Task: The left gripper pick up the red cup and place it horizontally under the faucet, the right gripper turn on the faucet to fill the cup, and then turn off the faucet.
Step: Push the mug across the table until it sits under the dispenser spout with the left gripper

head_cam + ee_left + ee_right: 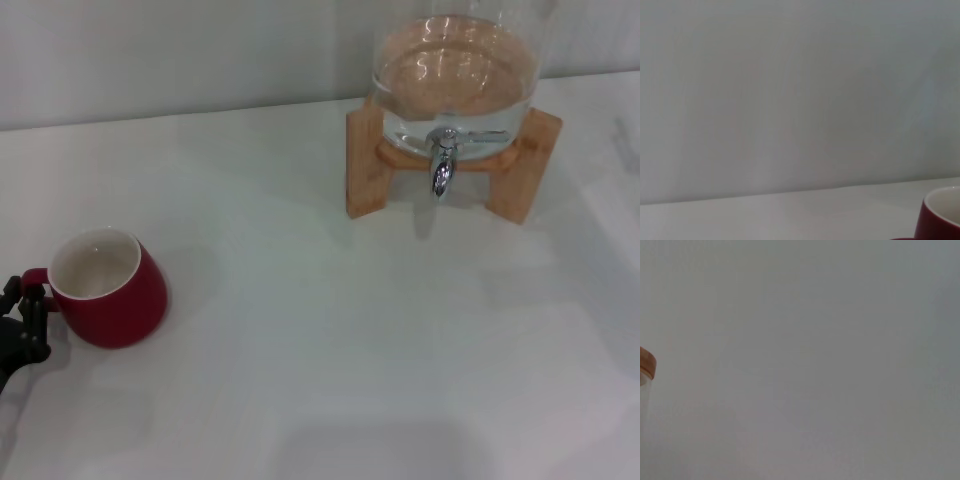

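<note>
The red cup (110, 292) stands upright on the white table (330, 340) at the left, its white inside showing and its handle pointing to the left edge. My left gripper (20, 325), a black claw, sits right at that handle, partly cut off by the view's edge. In the left wrist view only a piece of the red cup (940, 220) shows. The chrome faucet (442, 165) points down from the glass dispenser (455, 80) at the back right, far from the cup. My right gripper is out of view.
The dispenser holds water and rests on a wooden stand (365, 165) near the back wall. A wooden lid edge (646, 362) of the dispenser shows in the right wrist view. Bare table lies between the cup and the stand.
</note>
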`<state>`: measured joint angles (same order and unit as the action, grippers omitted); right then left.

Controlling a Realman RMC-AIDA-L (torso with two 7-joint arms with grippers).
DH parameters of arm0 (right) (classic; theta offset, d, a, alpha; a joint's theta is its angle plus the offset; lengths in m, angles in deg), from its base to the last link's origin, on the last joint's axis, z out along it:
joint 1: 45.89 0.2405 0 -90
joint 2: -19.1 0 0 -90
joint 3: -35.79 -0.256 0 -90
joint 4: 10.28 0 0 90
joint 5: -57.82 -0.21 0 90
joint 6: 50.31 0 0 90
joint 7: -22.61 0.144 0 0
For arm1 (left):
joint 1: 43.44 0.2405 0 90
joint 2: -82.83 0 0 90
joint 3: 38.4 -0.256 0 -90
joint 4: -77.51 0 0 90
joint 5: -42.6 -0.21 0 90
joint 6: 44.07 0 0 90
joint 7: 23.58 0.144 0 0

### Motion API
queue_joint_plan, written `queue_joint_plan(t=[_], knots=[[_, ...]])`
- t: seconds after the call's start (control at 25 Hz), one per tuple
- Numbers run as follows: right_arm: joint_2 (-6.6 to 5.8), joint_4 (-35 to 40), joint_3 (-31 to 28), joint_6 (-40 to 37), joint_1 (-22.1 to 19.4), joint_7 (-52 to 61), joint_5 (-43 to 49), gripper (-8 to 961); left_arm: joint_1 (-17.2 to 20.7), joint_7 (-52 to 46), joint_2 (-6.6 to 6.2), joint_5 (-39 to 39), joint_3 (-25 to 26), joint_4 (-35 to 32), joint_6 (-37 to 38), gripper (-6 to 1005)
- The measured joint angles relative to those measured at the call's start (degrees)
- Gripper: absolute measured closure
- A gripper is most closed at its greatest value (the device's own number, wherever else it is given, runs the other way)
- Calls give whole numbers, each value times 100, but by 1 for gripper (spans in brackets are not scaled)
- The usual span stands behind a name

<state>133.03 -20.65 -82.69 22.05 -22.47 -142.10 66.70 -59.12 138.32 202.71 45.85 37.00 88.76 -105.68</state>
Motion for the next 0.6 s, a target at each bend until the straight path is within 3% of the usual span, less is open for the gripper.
queue_joint_plan(t=[0.6], knots=[[7, 0, 0, 68, -22, 0, 0, 336, -5, 0, 0, 12, 4, 10, -45, 852]])
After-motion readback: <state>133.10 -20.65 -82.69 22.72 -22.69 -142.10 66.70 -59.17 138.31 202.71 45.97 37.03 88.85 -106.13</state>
